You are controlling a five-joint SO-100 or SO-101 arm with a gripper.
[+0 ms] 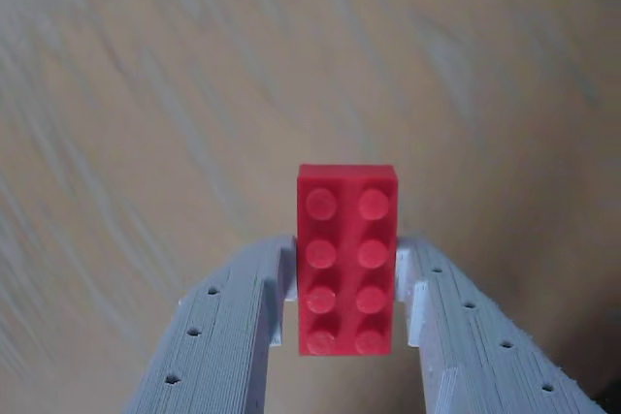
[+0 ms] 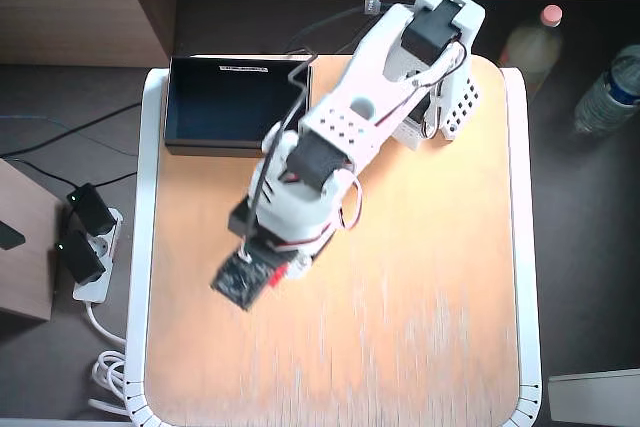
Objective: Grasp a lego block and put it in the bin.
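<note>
2 fingers of our gripper (image 1: 346, 307) pinch the lego block (image 1: 346, 259) above the table (image 2: 430, 277); grasp done, we judge, and the bin (image 2: 235, 102) far left awaits.

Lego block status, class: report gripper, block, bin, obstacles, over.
Gripper shut on red lego block, above the table. Bin empty, at table's far-left corner overhead. Nothing visible in between.

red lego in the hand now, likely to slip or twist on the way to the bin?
Probably rigid: the lego block looks like hard molded plastic, so it shouldn't deform. Its smooth, glossy sides may be a bit slippery. The hand pinches only the lower part of its long sides in the wrist view, so it could pivot if jolted.
</note>
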